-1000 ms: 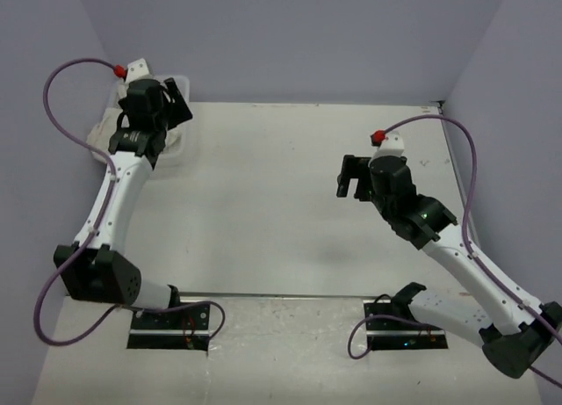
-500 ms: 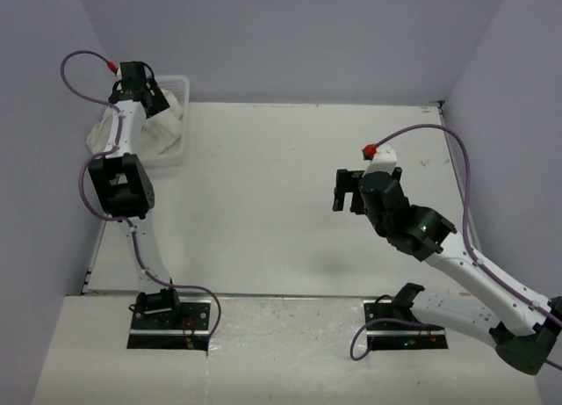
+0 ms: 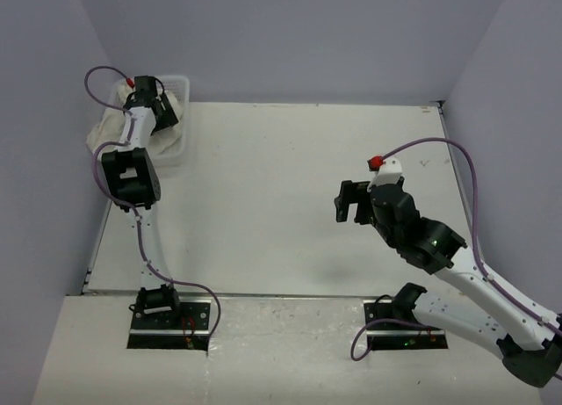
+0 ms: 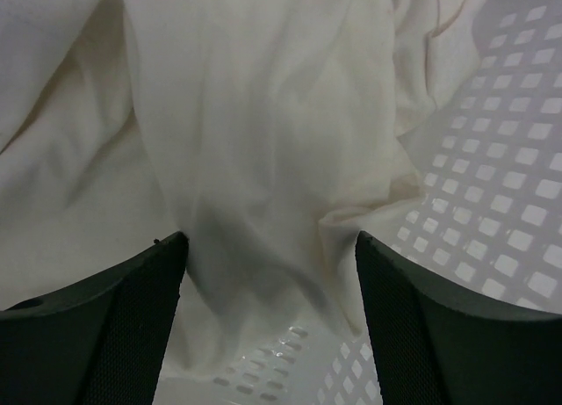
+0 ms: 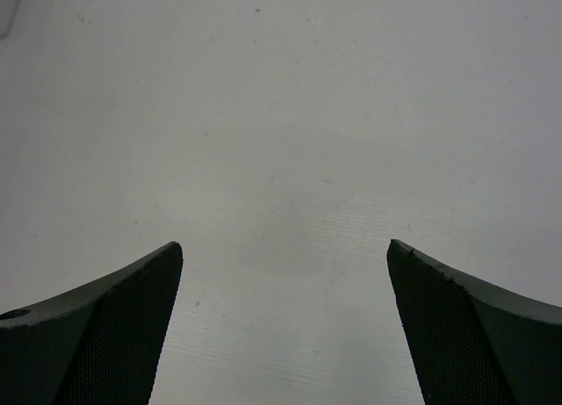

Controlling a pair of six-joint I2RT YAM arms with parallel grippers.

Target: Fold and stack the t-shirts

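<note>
White table (image 3: 281, 185), left hand (image 4: 272, 247) spread over t-shirts (image 4: 263, 115)

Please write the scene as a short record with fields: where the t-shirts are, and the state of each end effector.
t-shirts: cream, crumpled, inside the white perforated basket
basket position: far left corner of the table
left end effector: open, over the t-shirts
right end effector: open, above the table, holding nothing
folded stack: none in view

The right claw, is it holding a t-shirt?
No, the right claw is open, and only the bare table shows between its fingers.
</note>
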